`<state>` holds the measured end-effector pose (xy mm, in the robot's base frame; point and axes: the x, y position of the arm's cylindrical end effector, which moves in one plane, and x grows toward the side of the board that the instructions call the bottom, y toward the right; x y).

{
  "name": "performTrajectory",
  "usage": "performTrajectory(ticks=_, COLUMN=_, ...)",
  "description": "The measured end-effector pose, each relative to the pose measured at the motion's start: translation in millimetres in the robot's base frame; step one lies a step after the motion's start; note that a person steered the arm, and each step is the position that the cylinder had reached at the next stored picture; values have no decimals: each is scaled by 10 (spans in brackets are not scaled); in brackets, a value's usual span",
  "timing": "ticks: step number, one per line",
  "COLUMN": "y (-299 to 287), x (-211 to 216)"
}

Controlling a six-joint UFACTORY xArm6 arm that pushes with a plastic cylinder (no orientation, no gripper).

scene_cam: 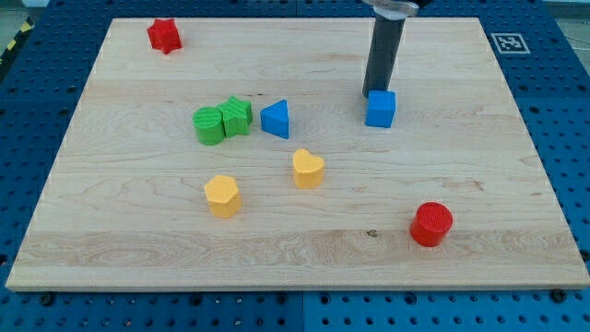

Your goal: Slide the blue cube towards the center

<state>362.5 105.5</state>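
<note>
The blue cube (380,108) sits on the wooden board (479,157), right of the board's middle. My tip (372,93) is the lower end of a dark rod coming down from the view's top. It stands right behind the cube's upper left edge, touching or almost touching it.
A blue triangular block (276,119) lies left of the cube, with a green star (237,116) and a green cylinder (209,125) touching each other beside it. A yellow heart-shaped block (308,168) and a yellow block (222,195) lie lower down. A red cylinder (431,224) sits lower right, a red star (164,35) upper left.
</note>
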Motion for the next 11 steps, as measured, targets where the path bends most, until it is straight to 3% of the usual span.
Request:
performTrajectory(ticks=4, y=-259, x=-18)
performTrajectory(ticks=6, y=584, x=11)
performTrajectory(ticks=8, y=438, x=415)
performTrajectory(ticks=11, y=47, x=415)
